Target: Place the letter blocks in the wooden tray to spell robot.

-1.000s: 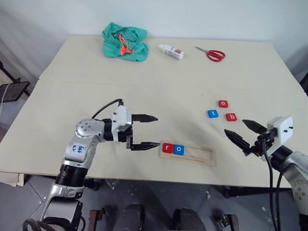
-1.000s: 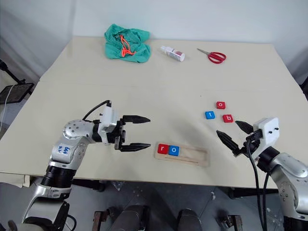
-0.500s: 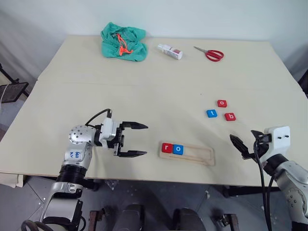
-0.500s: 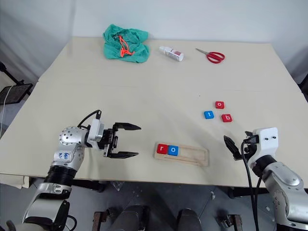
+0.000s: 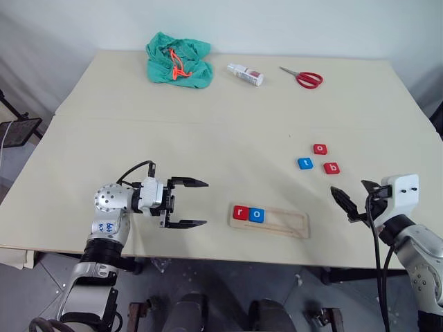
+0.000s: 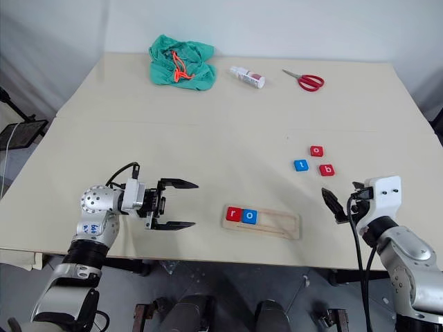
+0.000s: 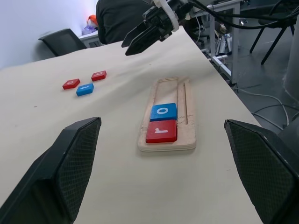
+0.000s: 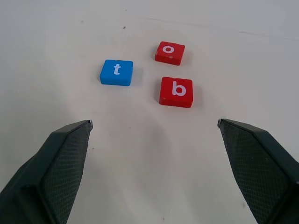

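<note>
Both empty and spread wide, the left gripper at 9 o'clock and the right gripper at 3 o'clock flank the wooden tray holding red r block and blue o block, with blue t block, red b block and red o block loose toward 1 o'clock.

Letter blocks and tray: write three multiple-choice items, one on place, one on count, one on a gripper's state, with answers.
1. Where is the red r block?
A. in the wooden tray, at its left end
B. beside the scissors
C. on the green cloth

2. How many letter blocks lie on the table outside the tray?
A. one
B. three
C. five

3. How is the left gripper?
A. shut on a block
B. shut, empty
C. open, empty

Answers: 1 A, r sits beside the blue o block in the slot. 2 B, t, o, b. 3 C, fingers spread, nothing between.
</note>
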Controlling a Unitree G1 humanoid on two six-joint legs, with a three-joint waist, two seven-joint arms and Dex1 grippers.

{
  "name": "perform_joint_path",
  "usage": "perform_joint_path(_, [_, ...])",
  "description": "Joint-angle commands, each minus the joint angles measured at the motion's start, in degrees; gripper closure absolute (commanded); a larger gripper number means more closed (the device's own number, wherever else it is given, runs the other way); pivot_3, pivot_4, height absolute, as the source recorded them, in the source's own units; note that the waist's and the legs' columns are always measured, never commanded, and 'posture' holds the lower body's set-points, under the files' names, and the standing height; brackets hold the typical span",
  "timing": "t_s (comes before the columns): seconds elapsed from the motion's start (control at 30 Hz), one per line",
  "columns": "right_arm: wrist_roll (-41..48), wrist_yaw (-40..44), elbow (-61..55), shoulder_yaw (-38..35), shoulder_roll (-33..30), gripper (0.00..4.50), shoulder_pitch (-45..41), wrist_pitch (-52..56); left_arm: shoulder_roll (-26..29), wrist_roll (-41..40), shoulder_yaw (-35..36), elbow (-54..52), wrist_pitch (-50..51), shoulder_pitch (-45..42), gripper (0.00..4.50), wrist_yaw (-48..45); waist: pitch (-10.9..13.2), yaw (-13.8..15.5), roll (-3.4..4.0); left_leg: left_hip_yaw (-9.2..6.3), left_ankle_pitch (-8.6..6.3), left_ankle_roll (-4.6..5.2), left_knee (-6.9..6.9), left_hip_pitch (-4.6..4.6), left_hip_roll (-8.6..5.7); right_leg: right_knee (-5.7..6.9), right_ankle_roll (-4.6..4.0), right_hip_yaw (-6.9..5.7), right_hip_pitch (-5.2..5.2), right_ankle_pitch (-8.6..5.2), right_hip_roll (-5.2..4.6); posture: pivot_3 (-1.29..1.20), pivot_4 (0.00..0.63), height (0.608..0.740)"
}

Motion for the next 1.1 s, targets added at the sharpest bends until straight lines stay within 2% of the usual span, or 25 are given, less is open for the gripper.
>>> perform_joint_path(0.03, [0.96, -0.03, -0.72, -2.09, -1.16, 0.0, -0.9, 0.94, -0.04, -0.85, 1.08, 0.57, -1.72, -0.52, 0.01, -0.14, 0.0, -0.01, 0.0, 0.0, 0.0, 0.0, 0.0, 0.0, 0.0, 0.0, 0.0, 0.0, 0.0, 0.0, 0.0, 0.0, 0.15, 0.74])
perform_joint_path(0.3, [-0.29, -0.77, 4.23, 0.14, -1.17, 0.0, -7.26, 2.94, 0.11, -0.81, 0.72, -2.11, -1.17, 1.18, 0.01, 1.77, 0.0, -0.22, 0.0, 0.0, 0.0, 0.0, -0.01, 0.01, 0.03, 0.01, 0.0, 0.0, 0.0, 0.0, 0.02, 0.0, 0.15, 0.74])
perform_joint_path(0.63, [-6.18, 0.42, 24.92, 5.47, -1.11, 0.0, -23.41, -0.99, -0.01, -1.15, -0.1, -7.66, 0.26, 5.0, 0.01, 3.46, 0.0, -0.69, 0.0, 0.01, 0.02, 0.03, -0.02, 0.01, -0.02, 0.0, 0.0, 0.01, -0.01, 0.0, -0.02, 0.0, 0.15, 0.74])
perform_joint_path(1.07, [-10.43, 2.08, 38.61, 10.33, 1.79, 0.0, -28.67, -8.42, 1.78, -0.76, 0.77, -14.05, 2.35, 9.19, 0.01, 7.85, 0.0, -1.54, 0.01, -0.01, 0.02, 0.03, -0.13, 0.02, 0.01, 0.0, 0.0, -0.01, -0.03, 0.0, -0.02, 0.0, 0.15, 0.74])
perform_joint_path(1.1, [-10.63, 2.1, 39.35, 10.55, 2.17, 0.18, -28.99, -8.7, 1.86, -0.71, 0.78, -14.32, 2.37, 9.35, 0.0, 8.17, -0.01, -1.54, 0.01, -0.01, 0.02, 0.03, -0.13, 0.02, 0.01, 0.0, 0.0, -0.01, -0.03, 0.0, -0.02, 0.0, 0.15, 0.74])
